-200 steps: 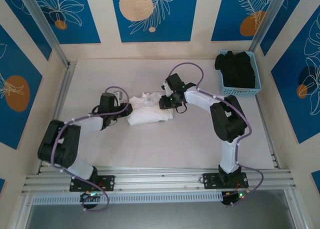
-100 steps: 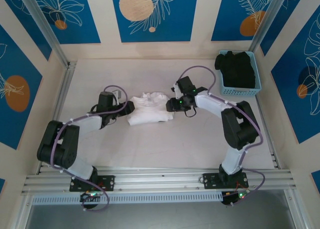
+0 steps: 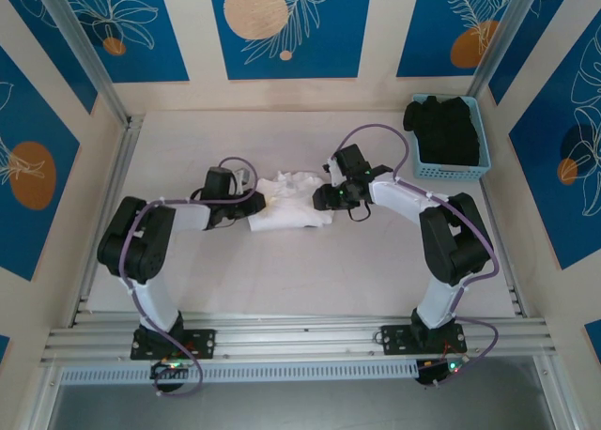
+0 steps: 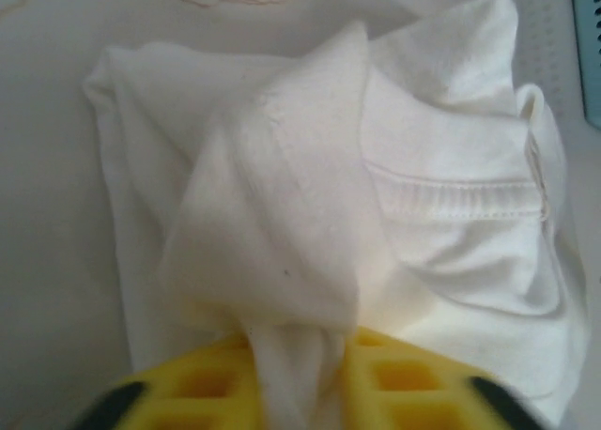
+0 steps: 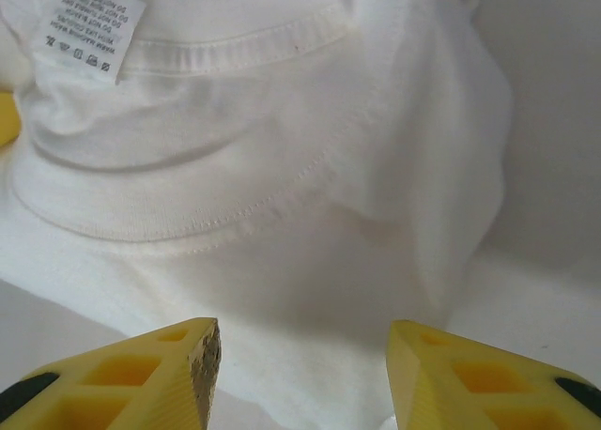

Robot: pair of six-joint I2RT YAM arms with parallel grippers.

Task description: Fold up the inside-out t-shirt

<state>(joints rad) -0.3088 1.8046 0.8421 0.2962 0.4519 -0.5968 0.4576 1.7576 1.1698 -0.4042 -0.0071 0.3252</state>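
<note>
Inside-out t-shirt (image 3: 293, 203) bunched mid-worktop (image 3: 338, 270), between arms. Left gripper (image 4: 296, 388) clenched on fabric fold, likely to lift and spread. Right gripper (image 5: 305, 355) released, jaws apart before collar (image 5: 235, 45), poised for second hold.

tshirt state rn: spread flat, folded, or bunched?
Bunched. The t-shirt lies in a wrinkled, lumpy heap, care label exposed; the left tool is shut on a pinch of it.

A care label (image 5: 89, 26) sewn by the white t-shirt (image 5: 282, 214) collar is showing small dark print, upside down and too blurred to read.
</note>
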